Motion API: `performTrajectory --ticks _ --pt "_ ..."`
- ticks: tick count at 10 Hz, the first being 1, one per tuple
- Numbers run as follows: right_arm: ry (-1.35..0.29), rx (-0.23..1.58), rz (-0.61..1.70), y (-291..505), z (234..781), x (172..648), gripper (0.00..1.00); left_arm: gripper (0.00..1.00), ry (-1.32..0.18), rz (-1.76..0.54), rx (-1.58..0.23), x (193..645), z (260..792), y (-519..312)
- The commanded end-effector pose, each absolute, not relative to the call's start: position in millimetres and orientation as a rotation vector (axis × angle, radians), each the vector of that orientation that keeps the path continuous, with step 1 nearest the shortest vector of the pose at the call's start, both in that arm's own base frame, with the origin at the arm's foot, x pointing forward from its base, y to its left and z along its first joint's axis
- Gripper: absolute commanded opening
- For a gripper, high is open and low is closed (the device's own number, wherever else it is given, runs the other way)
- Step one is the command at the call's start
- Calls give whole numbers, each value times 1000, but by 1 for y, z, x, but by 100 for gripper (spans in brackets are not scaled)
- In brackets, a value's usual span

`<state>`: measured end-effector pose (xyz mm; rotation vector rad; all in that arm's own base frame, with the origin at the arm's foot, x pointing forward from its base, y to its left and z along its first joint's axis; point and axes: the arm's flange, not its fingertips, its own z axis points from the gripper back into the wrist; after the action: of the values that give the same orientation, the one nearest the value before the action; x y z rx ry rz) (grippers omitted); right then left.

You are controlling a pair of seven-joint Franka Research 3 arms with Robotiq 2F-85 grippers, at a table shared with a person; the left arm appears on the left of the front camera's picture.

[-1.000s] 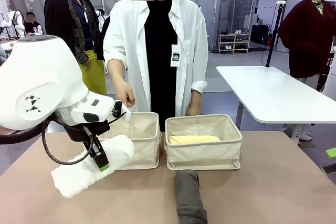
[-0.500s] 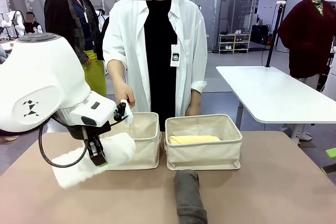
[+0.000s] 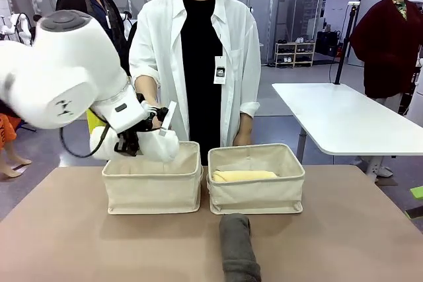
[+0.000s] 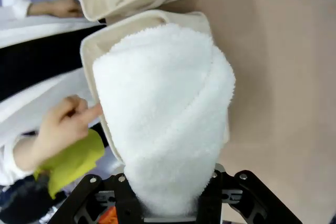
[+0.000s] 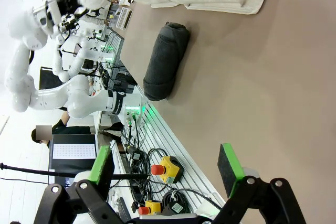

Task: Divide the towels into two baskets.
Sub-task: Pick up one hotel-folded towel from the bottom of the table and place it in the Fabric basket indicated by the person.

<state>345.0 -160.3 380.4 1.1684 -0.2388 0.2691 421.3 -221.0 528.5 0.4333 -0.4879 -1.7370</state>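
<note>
**Item 1. White towel** (image 3: 164, 144). A rolled cylinder, clamped at about mid-length by the left gripper (image 3: 130, 142), whose jaws are closed on it. It is held in the air just above the rear rim of the left basket (image 3: 152, 193). In the front view its long axis runs side to side, matching the basket's long side. One end sits over the opening and the other reaches slightly past the basket's left wall. From the left wrist camera the basket's mouth lies directly beyond the roll.

Judgement: the drop depends on this alignment. A small shift toward the basket's middle and a descent would seat the roll inside the walls.

**Item 2. Person's hand** (image 3: 158, 118). It is just behind the held towel, near the basket's far rim and close to the descent path.

**Item 3. Yellow towel** (image 3: 243, 176). It lies inside the right basket (image 3: 256, 196), lengthwise along it.

**Item 4. Dark grey towel** (image 3: 238, 249). It lies on the table (image 3: 363, 229) in front of the baskets, below the right basket's left end. Its long axis points from the baskets toward the robot.

**Item 5. Right gripper** (image 5: 164, 163). It is empty with the pads spread wide, and well apart from the grey roll, which lies ahead of it.

Judgement: this is the free arm, so it is the likelier one for that towel.
</note>
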Motion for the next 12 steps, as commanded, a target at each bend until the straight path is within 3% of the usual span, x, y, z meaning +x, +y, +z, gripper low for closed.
performTrajectory --ticks 1,7,10,12 --pt "-247 1162 256 -158 381 343 100 37 -428 -1764 362 477 525 -232" --pt "-247 1162 256 -158 381 343 100 37 -233 -1723 300 558 463 -252" --pt "-247 1162 256 -158 381 343 100 96 -232 -1671 229 575 441 -240" --pt "-247 1162 256 -158 381 343 100 100 -218 -1645 221 578 434 -233"
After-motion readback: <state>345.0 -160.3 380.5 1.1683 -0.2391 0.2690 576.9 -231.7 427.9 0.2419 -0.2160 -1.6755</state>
